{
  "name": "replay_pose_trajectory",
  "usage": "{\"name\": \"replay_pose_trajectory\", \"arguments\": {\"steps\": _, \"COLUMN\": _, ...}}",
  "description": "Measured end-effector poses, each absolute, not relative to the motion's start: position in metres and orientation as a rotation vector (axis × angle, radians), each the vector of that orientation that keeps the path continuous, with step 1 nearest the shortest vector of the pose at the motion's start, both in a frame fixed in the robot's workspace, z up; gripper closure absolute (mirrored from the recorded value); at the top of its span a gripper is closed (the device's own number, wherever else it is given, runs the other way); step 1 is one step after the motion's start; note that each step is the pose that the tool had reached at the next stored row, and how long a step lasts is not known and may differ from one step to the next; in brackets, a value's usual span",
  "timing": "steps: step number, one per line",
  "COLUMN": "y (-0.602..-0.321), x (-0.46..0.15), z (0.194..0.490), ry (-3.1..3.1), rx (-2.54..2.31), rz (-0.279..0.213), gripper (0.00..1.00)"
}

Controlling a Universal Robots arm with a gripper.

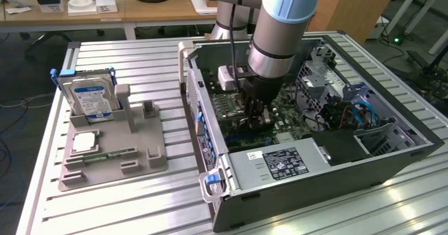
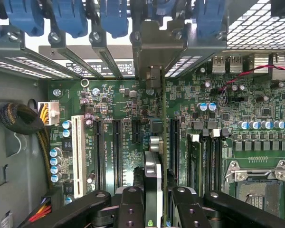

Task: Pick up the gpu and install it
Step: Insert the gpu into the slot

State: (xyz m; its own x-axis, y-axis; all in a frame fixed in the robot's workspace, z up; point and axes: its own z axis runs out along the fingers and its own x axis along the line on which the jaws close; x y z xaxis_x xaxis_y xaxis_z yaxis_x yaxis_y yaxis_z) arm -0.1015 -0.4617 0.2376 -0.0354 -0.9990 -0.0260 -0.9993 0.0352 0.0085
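A dark green motherboard (image 2: 133, 118) fills the black-walled, grey-framed computer case (image 1: 336, 167), dotted with small silver-topped blue capacitors (image 2: 56, 164) and crossed by long black slots (image 2: 109, 152) and 1 white slot (image 2: 77, 156). Bright blue plastic clips (image 2: 69, 16) line the silver slot brackets. The thin card held edge-on, the gpu (image 2: 152, 190), shows a black and silver edge between the black gripper (image 2: 152, 204) fingers. A black-sleeved cable bundle (image 2: 19, 118) ends in yellow and black wires at a white plug. Outside, a silver hard drive with a blue-white label (image 1: 92, 99) stands in a beige-grey holder (image 1: 112, 151) on the ribbed pale aluminium table (image 1: 126, 203).
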Motion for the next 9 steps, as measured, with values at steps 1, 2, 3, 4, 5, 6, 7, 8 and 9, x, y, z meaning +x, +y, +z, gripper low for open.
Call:
{"name": "replay_pose_trajectory", "arguments": {"steps": 1, "y": -0.4616, "x": -0.1021, "z": 0.2372, "ry": 2.251, "rx": -2.172, "rz": 0.039, "gripper": 0.73}}
{"name": "replay_pose_trajectory", "arguments": {"steps": 2, "y": -0.4616, "x": -0.1025, "z": 0.2369, "ry": 2.251, "rx": -2.172, "rz": 0.038, "gripper": 0.73}}
{"name": "replay_pose_trajectory", "arguments": {"steps": 3, "y": -0.4616, "x": -0.1027, "z": 0.2367, "ry": 2.251, "rx": -2.173, "rz": 0.039, "gripper": 0.73}}
{"name": "replay_pose_trajectory", "arguments": {"steps": 4, "y": -0.4616, "x": -0.1027, "z": 0.2368, "ry": 2.251, "rx": -2.173, "rz": 0.039, "gripper": 0.73}}
{"name": "replay_pose_trajectory", "arguments": {"steps": 5, "y": -0.4616, "x": -0.1027, "z": 0.2368, "ry": 2.251, "rx": -2.173, "rz": 0.039, "gripper": 0.73}}
{"name": "replay_pose_trajectory", "arguments": {"steps": 6, "y": -0.4616, "x": -0.1028, "z": 0.2368, "ry": 2.251, "rx": -2.173, "rz": 0.039, "gripper": 0.73}}
{"name": "replay_pose_trajectory", "arguments": {"steps": 7, "y": -0.4616, "x": -0.1028, "z": 0.2368, "ry": 2.251, "rx": -2.173, "rz": 0.039, "gripper": 0.73}}
{"name": "replay_pose_trajectory", "arguments": {"steps": 8, "y": -0.4616, "x": -0.1028, "z": 0.2368, "ry": 2.251, "rx": -2.173, "rz": 0.039, "gripper": 0.73}}
{"name": "replay_pose_trajectory", "arguments": {"steps": 9, "y": -0.4616, "x": -0.1028, "z": 0.2369, "ry": 2.252, "rx": -2.173, "rz": 0.039, "gripper": 0.73}}
